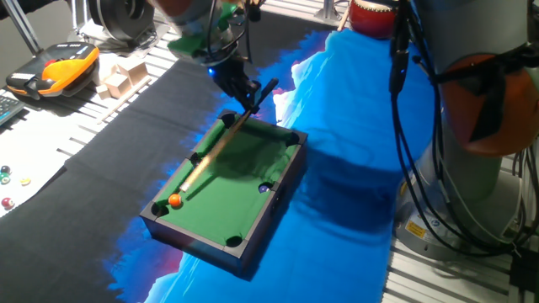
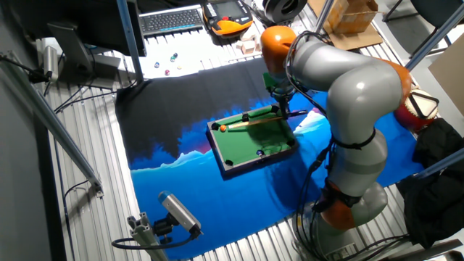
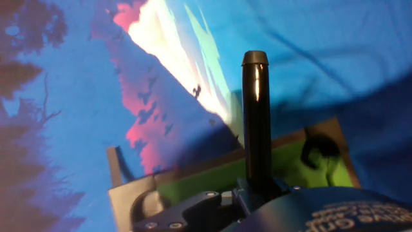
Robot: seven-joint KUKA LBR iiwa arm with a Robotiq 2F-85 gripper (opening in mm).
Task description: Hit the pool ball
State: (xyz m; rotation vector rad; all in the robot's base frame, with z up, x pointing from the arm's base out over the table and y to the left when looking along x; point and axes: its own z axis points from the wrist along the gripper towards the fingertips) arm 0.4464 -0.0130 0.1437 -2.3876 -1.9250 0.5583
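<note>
The pool ball [image 1: 175,200] is tiny, glossy and orange. It lies on the green felt of the mini pool table [image 1: 278,181] beside the near-left corner pocket, and also shows in the other fixed view [image 2: 223,128]. My gripper [image 1: 243,93] is above the table's far end, shut on the long tan cue stick [image 1: 215,150]. The cue slants down across the felt, its tip just short of the ball. In the hand view the cue's black butt [image 3: 255,109] sticks up from my gripper [image 3: 257,190].
A small dark ball [image 1: 264,188] sits near the table's right rail. The table stands on a blue patterned cloth [image 1: 354,168]. An orange-black pendant [image 1: 55,69], wooden blocks [image 1: 122,77] and small beads [image 1: 7,173] lie at the left. The robot base [image 1: 480,126] stands at the right.
</note>
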